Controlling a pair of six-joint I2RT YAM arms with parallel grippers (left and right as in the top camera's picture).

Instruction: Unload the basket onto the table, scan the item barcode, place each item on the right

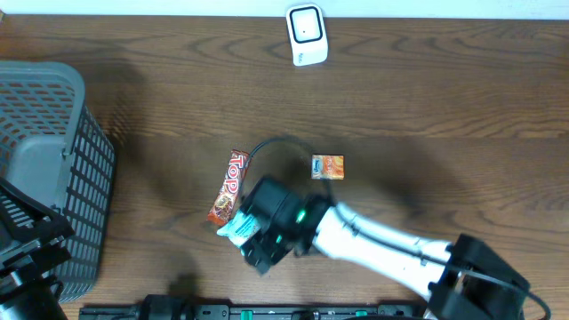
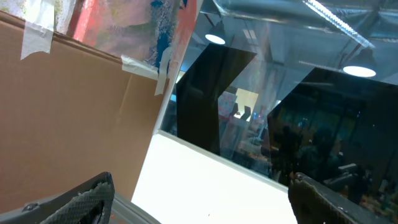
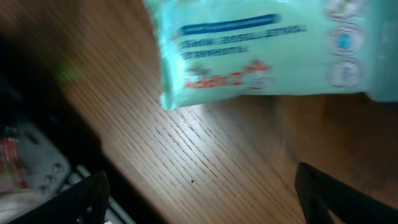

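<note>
A mint-green packet (image 3: 261,53) with blue and red print lies flat on the wooden table; the overhead view shows it (image 1: 234,228) next to a red "Top" bar (image 1: 227,187). My right gripper (image 3: 202,190) is open just short of the packet, with only bare wood between its fingers. From above, the right gripper (image 1: 255,246) hangs over the packet's near side. A small orange packet (image 1: 327,166) lies further right. The white barcode scanner (image 1: 307,34) stands at the table's far edge. My left gripper (image 2: 202,205) is open, holds nothing and points up at a wall and windows.
A grey mesh basket (image 1: 53,160) fills the left side of the table, and the left arm (image 1: 31,253) sits at its near corner. The table's front edge with a dark rail (image 1: 240,311) runs close by the right gripper.
</note>
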